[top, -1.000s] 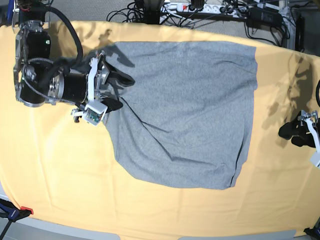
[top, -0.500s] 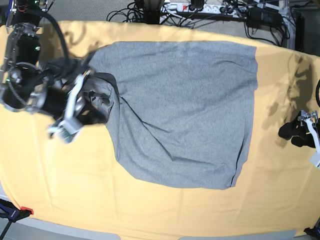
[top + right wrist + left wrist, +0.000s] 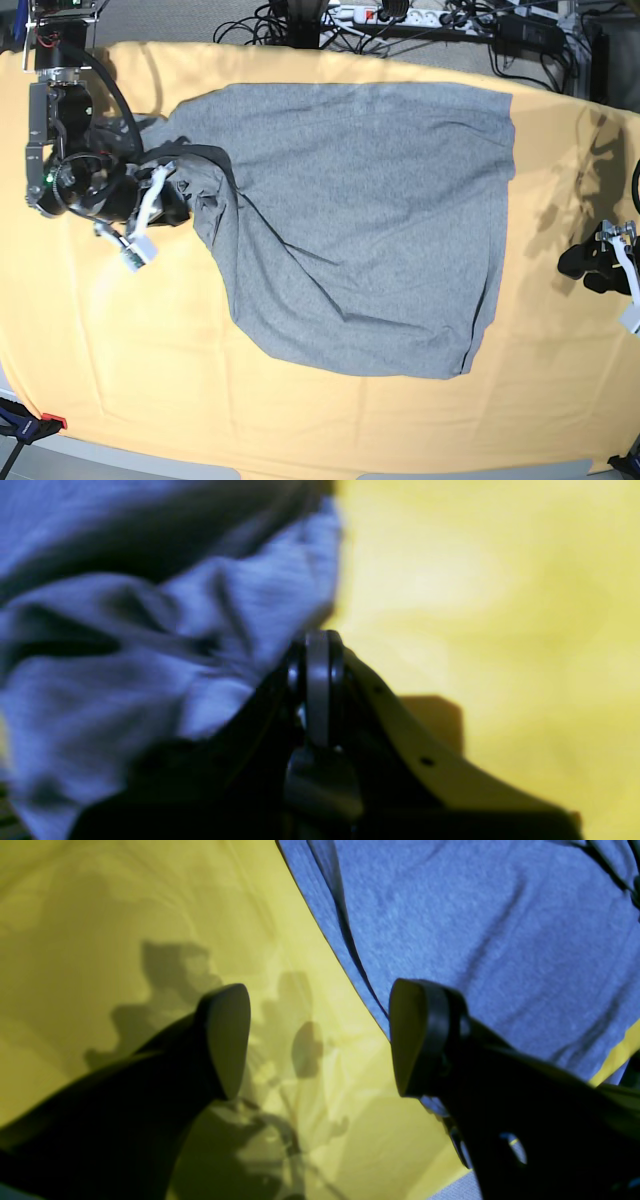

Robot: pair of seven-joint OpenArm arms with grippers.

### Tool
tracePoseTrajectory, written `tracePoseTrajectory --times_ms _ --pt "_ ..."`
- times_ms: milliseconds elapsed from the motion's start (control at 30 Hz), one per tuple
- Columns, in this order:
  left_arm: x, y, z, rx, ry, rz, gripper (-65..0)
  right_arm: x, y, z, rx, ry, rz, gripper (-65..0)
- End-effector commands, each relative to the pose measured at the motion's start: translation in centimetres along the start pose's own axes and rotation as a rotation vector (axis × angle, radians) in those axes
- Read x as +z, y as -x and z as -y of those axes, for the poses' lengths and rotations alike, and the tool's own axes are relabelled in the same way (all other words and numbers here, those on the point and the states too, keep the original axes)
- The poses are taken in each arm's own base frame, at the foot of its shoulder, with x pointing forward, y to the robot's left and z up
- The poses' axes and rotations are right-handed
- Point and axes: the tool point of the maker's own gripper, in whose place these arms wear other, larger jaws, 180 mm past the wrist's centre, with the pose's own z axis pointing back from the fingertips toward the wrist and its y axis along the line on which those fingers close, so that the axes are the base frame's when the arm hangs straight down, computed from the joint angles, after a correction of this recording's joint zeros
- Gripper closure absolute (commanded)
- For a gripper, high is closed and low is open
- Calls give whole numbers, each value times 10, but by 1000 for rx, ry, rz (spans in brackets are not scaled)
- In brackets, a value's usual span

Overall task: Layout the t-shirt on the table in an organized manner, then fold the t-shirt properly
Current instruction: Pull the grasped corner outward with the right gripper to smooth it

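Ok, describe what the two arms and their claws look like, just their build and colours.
The right arm is bulky, of black cylindrical segments with silver metal joints, a thick black cable looping alongside, and a small white camera module near the wrist. The right claw has dark fingers with a pale grey edge. The left claw has two matte black fingers ending in flat oval pads.

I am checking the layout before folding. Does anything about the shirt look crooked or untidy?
Yes. The t-shirt lies flat on its right part, but its left edge is bunched up beside the right gripper, with diagonal creases running from there. Its lower edge curves instead of lying straight on the table.
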Motion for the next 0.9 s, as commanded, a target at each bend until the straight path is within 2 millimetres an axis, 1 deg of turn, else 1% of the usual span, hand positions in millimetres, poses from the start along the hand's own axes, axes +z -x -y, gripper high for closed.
tracePoseTrajectory --times_ms 0,133,200,233,300,367,467,500,567,633,667,700,800,833,867 --pt "15 -19 -3 -25 -18 54 -443 1 -13 -6 36 -27 33 0" --pt "15 -19 -3 -25 -17 54 -443 -19 -7 -40 89 -125 -16 0" --pt "15 -20 -3 -25 -17 55 -443 -22 -11 -52 119 -150 -11 0" --pt "15 -20 -3 -25 -17 55 -443 -22 -18 -58 133 -156 7 0" --pt "15 -20 -3 -25 -17 55 -443 -17 -34 -68 176 -160 51 0" --pt "15 -19 -3 -25 -17 55 -443 -7 -53 -81 235 -167 106 0" --pt "15 -20 -3 -25 -17 55 -443 10 -76 -110 291 -222 201 0" --pt "15 -20 -3 -25 -18 55 -443 14 -80 -119 306 -240 222 0" --pt "15 -19 -3 -25 -18 54 -443 16 -82 -133 329 -261 236 0" --pt "15 -20 -3 -25 -17 56 -443 13 -80 -137 344 -264 221 0" --pt "15 -20 -3 -25 -17 57 -443 12 -78 -136 350 -255 211 0" --pt "15 -20 -3 -25 -17 57 -443 11 -78 -134 356 -246 206 -43" --pt "15 -20 -3 -26 -18 58 -443 13 -82 -119 375 -179 201 -322" --pt "15 -20 -3 -25 -17 58 -443 14 -85 -112 378 -151 205 -398" --pt "15 -20 -3 -25 -18 57 -443 17 -88 -104 369 -123 211 -446"
